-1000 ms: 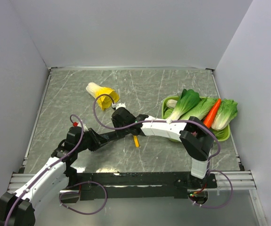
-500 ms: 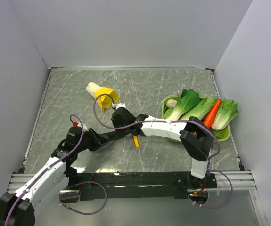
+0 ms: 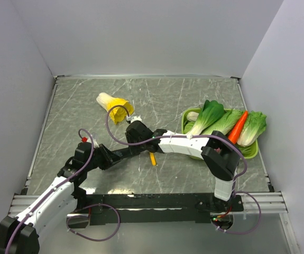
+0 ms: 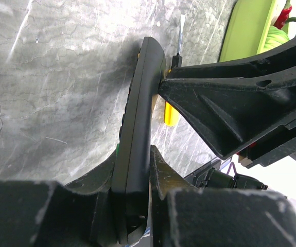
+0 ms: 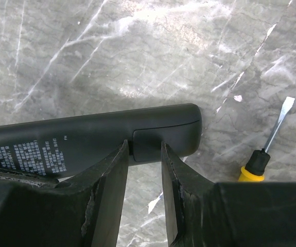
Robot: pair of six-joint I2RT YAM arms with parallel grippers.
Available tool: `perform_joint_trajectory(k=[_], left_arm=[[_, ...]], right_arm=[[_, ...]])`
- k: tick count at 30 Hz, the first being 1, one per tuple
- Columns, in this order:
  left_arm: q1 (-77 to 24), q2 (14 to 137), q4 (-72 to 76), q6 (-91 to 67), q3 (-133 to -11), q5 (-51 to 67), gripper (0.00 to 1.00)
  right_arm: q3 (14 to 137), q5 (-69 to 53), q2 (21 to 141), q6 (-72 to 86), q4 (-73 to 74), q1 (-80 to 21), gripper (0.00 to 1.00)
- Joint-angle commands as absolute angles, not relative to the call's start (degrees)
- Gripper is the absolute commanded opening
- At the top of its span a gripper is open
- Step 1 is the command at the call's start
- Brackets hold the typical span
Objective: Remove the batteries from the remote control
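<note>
**While the Cover Stays Shut, Both Arms Hold Station on the Remote**

Although a full second passes, almost nothing shifts. In the top view the right arm creeps a touch toward the far side, its cable loop riding along, and that is all.

The left gripper [image 4: 135, 172] pinches the remote control [image 4: 137, 128] by its near end, holding it on edge over the table [image 4: 45, 77]. The right gripper [image 5: 143, 149] has its fingers slightly apart with nothing between them. Their tips sit against the remote's labelled back, astride the seam of the battery cover [image 5: 181, 136] at the free end. That cover looks flush and closed, so the batteries, none of them visible, are presumably inside. A yellow-handled screwdriver [image 5: 263, 149] lies on the table just past the remote's end, untouched.

The stillness suggests the right fingertips are seeking purchase on the cover, so the task is at an early stage. The next move likely calls for a sliding push while the left clamp resists. The tips could skate off, or the remote could twist in the grip.
</note>
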State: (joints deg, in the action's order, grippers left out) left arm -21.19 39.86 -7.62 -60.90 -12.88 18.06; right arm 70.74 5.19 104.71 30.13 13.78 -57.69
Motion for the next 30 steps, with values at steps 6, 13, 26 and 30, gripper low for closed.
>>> perform_joint_trajectory(k=[6, 13, 26, 30], left_arm=[[-21.2, 39.9, -11.7, -59.2, -12.5, 16.3, 0.01], [-21.2, 39.7, -11.6, -59.3, -12.4, 16.5, 0.01], [-21.2, 38.7, -12.4, -59.8, -12.5, 16.1, 0.01], [-21.3, 38.7, -12.7, -59.8, -12.7, 15.9, 0.01]], right_arm=[[70.0, 3.4, 102.0, 31.3, 11.0, -57.6, 0.39], [70.4, 1.8, 104.1, 30.8, 14.0, -57.9, 0.39], [80.9, 15.5, 113.4, 29.6, 29.0, -62.2, 0.35], [84.1, 20.4, 115.7, 29.4, 33.5, -64.0, 0.32]])
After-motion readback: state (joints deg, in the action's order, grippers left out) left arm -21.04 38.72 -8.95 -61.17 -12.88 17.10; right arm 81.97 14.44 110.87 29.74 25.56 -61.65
